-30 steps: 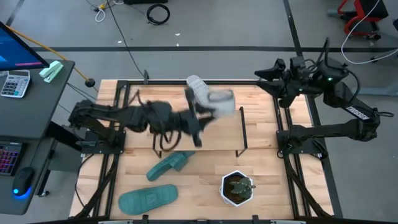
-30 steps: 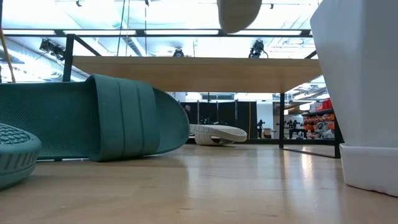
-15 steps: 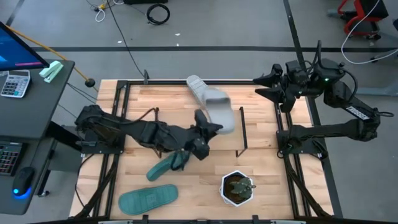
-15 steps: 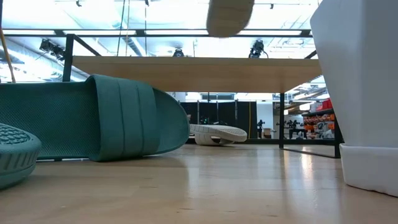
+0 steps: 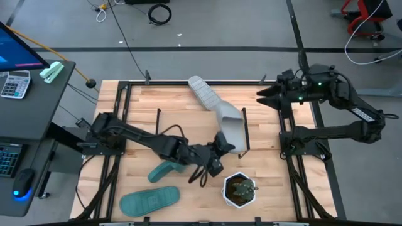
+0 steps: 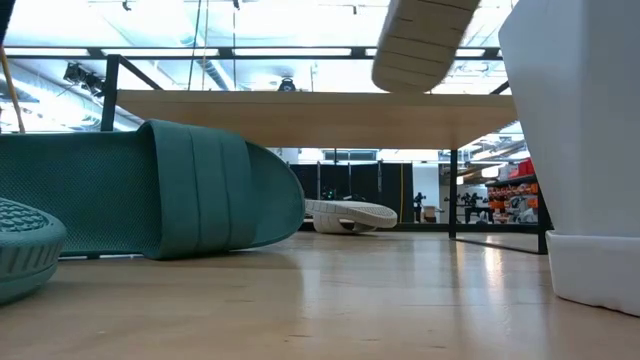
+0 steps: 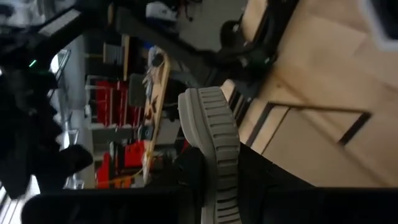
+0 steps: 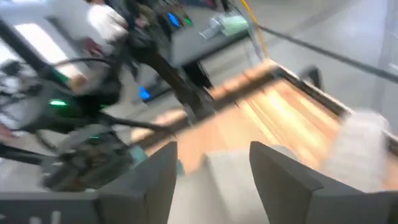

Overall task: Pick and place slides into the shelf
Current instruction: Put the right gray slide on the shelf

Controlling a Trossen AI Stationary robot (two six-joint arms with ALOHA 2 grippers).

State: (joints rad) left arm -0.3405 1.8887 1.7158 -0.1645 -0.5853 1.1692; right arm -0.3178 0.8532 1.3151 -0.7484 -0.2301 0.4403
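- Now we find the light grey slide swung from the shelf's 12 o'clock edge toward its 3 o'clock end, clamped in the left gripper and lifted, not yet placed.
- Another grey slide lies at 12 o'clock; both teal slides wait at 7 o'clock.
- We note the right gripper, at 2 o'clock, fingers apart but closing.

A white potted plant stands on the wooden table's near edge.

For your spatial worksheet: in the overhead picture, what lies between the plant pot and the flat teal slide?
Bare tabletop only, in the high view, between the pot and the flat teal slide; the left gripper stands farther back.
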